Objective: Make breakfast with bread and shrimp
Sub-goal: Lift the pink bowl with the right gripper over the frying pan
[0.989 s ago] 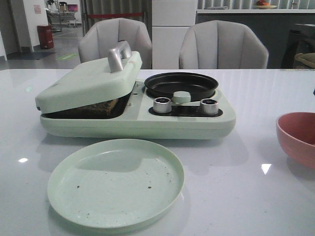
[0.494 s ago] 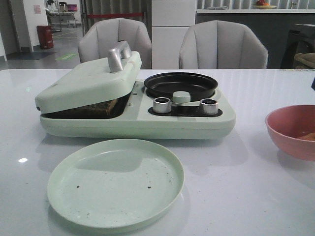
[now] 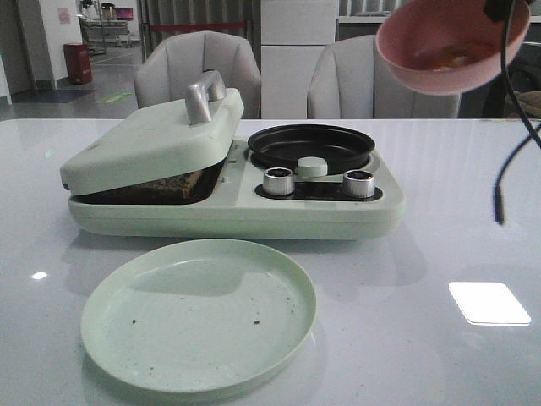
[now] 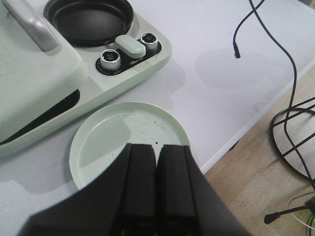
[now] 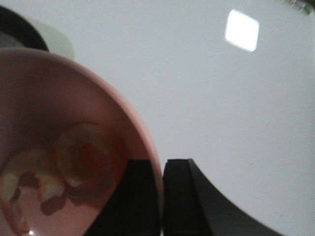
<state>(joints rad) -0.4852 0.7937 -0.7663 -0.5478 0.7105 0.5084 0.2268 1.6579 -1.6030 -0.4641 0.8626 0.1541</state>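
My right gripper [image 5: 161, 162] is shut on the rim of a pink bowl [image 3: 452, 42] and holds it tilted high in the air, up and to the right of the black round pan [image 3: 311, 145]. Pale orange-pink shrimp [image 5: 83, 157] lie inside the bowl and also show in the front view [image 3: 454, 59]. A dark toasted edge of bread [image 3: 169, 183] shows under the half-lowered lid [image 3: 152, 139] of the green breakfast maker [image 3: 237, 211]. My left gripper [image 4: 157, 146] is shut and empty, above the near edge of the green plate [image 4: 108, 132].
The pale green plate [image 3: 199, 313] with crumbs lies in front of the breakfast maker. Two silver knobs [image 3: 279, 180] sit on its front panel. A black cable [image 3: 507, 152] hangs at the right. Two grey chairs [image 3: 385, 80] stand behind the table. The table edge [image 4: 256, 120] is near the plate.
The pink bowl slid left on the table at the right, then rose off it to the upper right of the front view. A light reflection now shows where it stood.
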